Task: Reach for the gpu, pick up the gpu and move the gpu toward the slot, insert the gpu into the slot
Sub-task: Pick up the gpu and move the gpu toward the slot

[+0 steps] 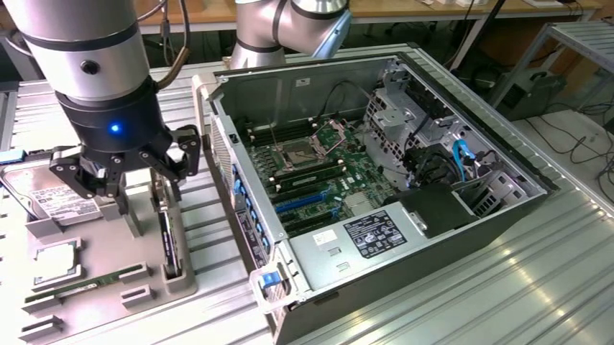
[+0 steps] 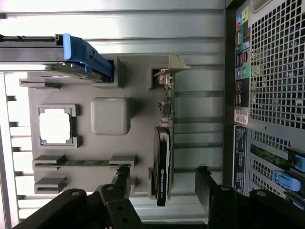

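My hand [image 1: 139, 195] is spread wide with nothing in it. In the wrist view the two black fingers [image 2: 121, 180] stand on either side of the gpu [image 2: 163, 143], a gap showing on each side and neither pad touching it. The gpu is straight below the hand, standing on edge in a narrow groove of the grey tray [image 2: 140, 90]. Its black fan end lies between my fingers and its silver bracket end points away from them. From the exterior view the hand [image 1: 139, 195] hangs just over the card [image 1: 171, 241] – whether the fingertips have dropped below its top edge I cannot tell.

Beyond the finger on the far side from the computer, the tray holds more parts. A green memory stick [image 2: 86, 162] lies nearest the hand, and a processor [image 2: 55, 126] sits in a square frame. Past both, a hard drive [image 2: 33, 53] with a blue handle stands at the tray's far end.

On the other side of the hand, just beside the tray, lies the open computer case [image 1: 403, 237] – its perforated rear panel shows in the wrist view. Inside it the motherboard [image 1: 321, 169] faces up, and the blue slots [image 1: 299, 203] on it are well apart from the gpu. Everything rests on the ribbed metal tabletop [image 1: 499, 287].
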Robot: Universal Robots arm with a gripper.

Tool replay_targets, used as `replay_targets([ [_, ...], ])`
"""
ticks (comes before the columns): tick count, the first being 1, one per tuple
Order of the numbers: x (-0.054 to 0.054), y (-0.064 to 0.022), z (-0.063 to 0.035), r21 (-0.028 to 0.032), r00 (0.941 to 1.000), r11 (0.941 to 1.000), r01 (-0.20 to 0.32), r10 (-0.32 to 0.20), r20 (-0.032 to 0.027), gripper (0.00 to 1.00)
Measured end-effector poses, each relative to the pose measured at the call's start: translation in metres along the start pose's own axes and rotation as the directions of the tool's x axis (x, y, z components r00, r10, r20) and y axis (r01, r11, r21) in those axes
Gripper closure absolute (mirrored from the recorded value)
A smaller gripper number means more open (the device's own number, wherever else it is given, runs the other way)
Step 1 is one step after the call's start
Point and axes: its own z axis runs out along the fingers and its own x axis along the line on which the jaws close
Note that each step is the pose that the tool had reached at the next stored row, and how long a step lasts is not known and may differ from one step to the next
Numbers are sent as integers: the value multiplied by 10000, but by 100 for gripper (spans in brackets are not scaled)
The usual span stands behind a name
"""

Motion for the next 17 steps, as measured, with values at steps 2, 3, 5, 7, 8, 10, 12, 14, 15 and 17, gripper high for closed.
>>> replay_targets([
  [2,0,1,31,0,10000,10000,0,0,0,34],
  [3,0,2,40,0,10000,10000,0,0,-1,34],
  [5,1,3,68,1,10000,10000,0,0,-3,34],
  [7,1,4,86,1,10000,10000,0,0,-6,34],
  [8,1,4,95,1,10000,10000,0,0,-7,34],
  [10,1,5,118,1,10000,10000,0,0,-10,34],
  [12,1,5,136,1,10000,10000,0,0,-12,34],
  [14,1,6,154,1,10000,10000,1,-1,-15,34],
  [15,1,6,167,1,10000,10000,1,-1,-20,34],
  [17,1,7,188,1,10000,10000,1,-1,-28,34],
])
